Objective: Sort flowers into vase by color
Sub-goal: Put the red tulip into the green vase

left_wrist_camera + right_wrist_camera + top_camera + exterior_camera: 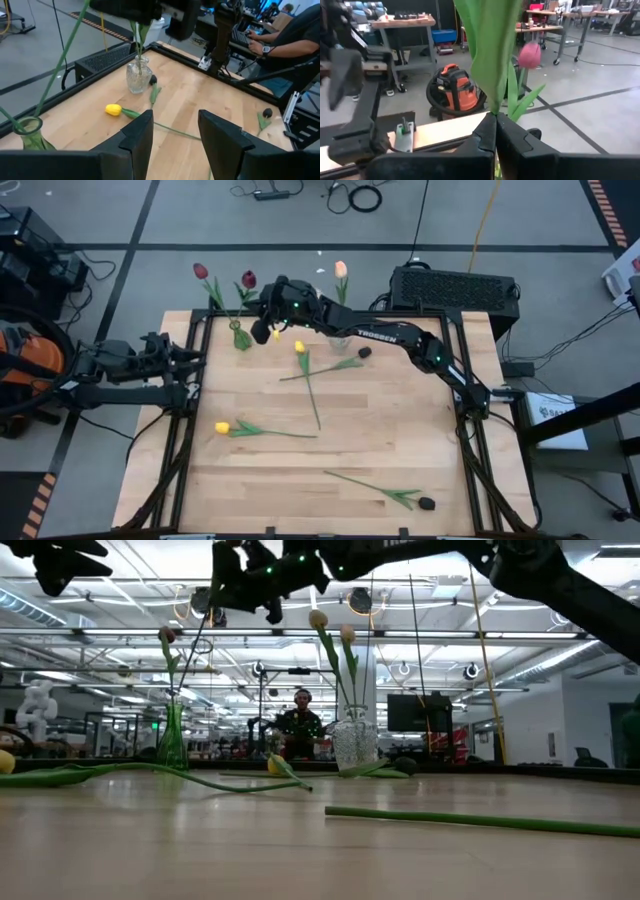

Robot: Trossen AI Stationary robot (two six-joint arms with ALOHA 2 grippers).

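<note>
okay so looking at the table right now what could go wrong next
1. The right tool, shut on a flower stem, hangs right over the green vase; a bump could tip it.
2. The one red tulip already in that vase crowds the opening, so the stem could miss.

Two vases are standing at the bench's (250, 500) far edge, the left vase (241, 337) beside the right vase (338, 343). Four loose flowers (308, 375) are lying on the bench nearer the front.
</note>
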